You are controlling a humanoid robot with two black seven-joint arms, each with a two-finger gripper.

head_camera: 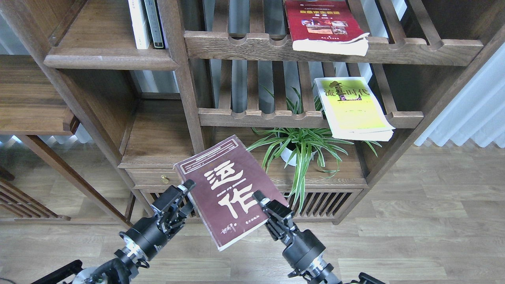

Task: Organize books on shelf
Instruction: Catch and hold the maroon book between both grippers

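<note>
— While the right gripper (pixel 263 200) pinches the brown book (pixel 229 189) in the air, where are the others?
— Red book (pixel 321 23) on the top rack (pixel 331 49), yellow book (pixel 351 106) on the lower rack (pixel 276 117). The left gripper (pixel 185 193) is spread beside the brown book.

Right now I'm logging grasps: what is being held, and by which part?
The right hand grips the maroon book at its lower right edge. The left hand sits at its left edge; contact unclear.

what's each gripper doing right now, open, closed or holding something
Left gripper: open, fingers beside the left edge of the dark maroon-brown paperback with big white Chinese characters, not clamping it.
Right gripper: shut on that paperback's lower right edge.
</note>
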